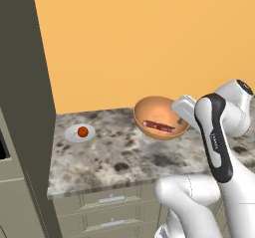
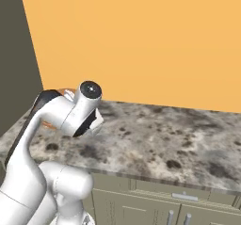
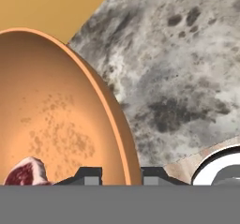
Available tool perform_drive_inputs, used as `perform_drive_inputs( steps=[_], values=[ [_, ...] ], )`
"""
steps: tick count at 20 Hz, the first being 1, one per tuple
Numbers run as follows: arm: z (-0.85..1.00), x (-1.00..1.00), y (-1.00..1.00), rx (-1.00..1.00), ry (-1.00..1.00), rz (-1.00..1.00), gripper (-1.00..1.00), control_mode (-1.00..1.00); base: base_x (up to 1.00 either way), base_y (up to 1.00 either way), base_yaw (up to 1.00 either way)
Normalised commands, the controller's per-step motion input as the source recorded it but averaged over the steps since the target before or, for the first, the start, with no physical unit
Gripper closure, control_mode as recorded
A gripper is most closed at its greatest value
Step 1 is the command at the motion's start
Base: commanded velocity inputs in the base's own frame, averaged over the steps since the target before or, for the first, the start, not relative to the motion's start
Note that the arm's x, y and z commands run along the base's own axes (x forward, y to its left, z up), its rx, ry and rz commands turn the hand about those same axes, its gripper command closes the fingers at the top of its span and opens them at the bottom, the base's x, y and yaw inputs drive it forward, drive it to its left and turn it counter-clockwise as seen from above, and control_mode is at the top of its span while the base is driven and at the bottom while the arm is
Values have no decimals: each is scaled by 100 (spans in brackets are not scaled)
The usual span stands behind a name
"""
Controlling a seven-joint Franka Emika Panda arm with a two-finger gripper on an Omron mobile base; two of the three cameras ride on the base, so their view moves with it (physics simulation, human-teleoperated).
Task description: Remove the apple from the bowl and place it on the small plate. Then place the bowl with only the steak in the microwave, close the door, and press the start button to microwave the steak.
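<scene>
Orange-tan bowl [image 1: 158, 113]; dark red steak [image 1: 160, 127], pale streaks; red-orange apple [image 1: 82, 131]; grey-white plate [image 1: 73, 134]; speckled grey counter [image 1: 109, 157].

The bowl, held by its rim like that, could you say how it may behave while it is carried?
The bowl looks stiff, keeping its round shape. Pinched at one edge by the pincer and tilted, it may pivot. The steak could slide on its smooth inside.
</scene>
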Motion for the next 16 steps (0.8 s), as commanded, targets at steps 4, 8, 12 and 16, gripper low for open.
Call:
perform_drive_inputs(
  steps=[4, 8, 12, 16],
  values=[
    [66, -84, -17, 0, 0, -15, 100, -100, 0, 0, 0],
    [35, -86, 0, 0, 0, -6, 100, -100, 0, 0, 0],
    [-9, -25, 0, 0, 11, -1, 100, -100, 0, 0, 0],
    [-2, -16, 0, 1, 2, 0, 100, 100, -75, 19, 0]
  ],
)
